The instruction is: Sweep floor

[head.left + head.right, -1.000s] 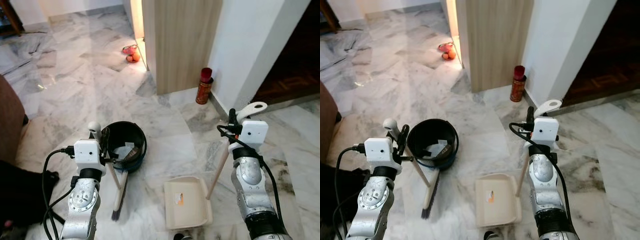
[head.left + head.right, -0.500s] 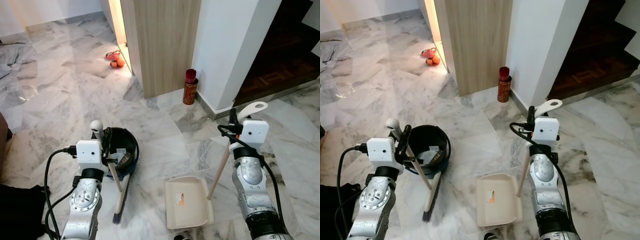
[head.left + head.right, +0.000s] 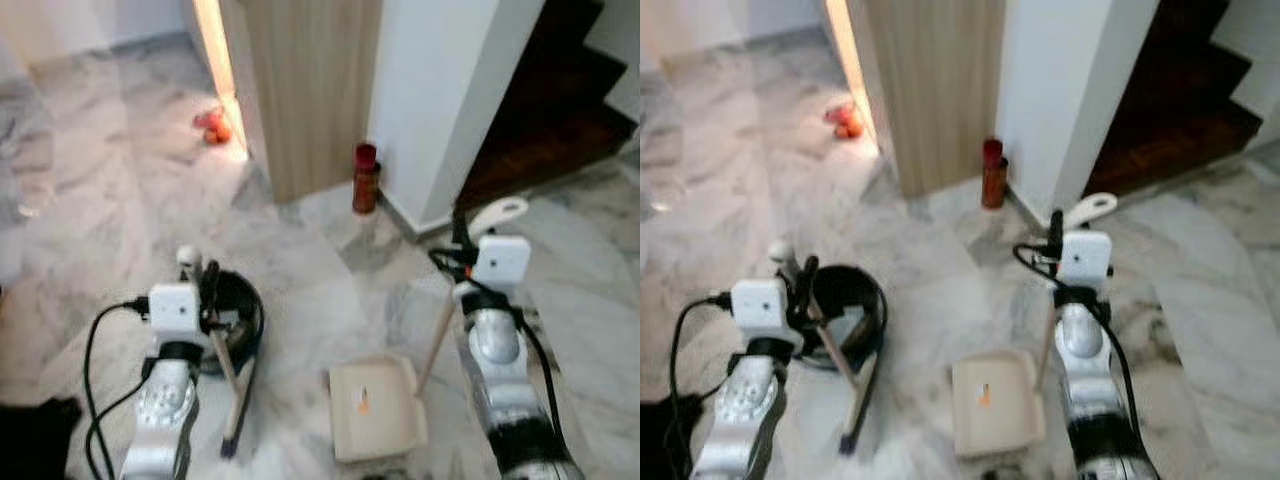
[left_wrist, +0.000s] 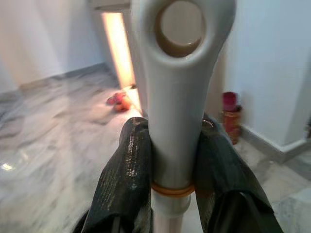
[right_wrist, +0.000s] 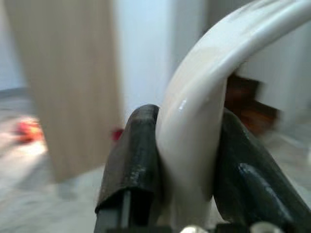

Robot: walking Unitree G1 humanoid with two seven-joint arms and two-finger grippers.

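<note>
Meanwhile left gripper (image 4: pixel 172 160) clamps the broom (image 3: pixel 232 385) at seven o'clock; right gripper (image 5: pixel 187 160) clamps the dustpan (image 3: pixel 375 408) handle at five.

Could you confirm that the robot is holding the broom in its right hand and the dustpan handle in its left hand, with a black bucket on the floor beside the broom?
Not quite: the sides are swapped. In the left eye view, the left hand holds the broom beside the black bucket, and the right hand holds the dustpan by its handle.
</note>
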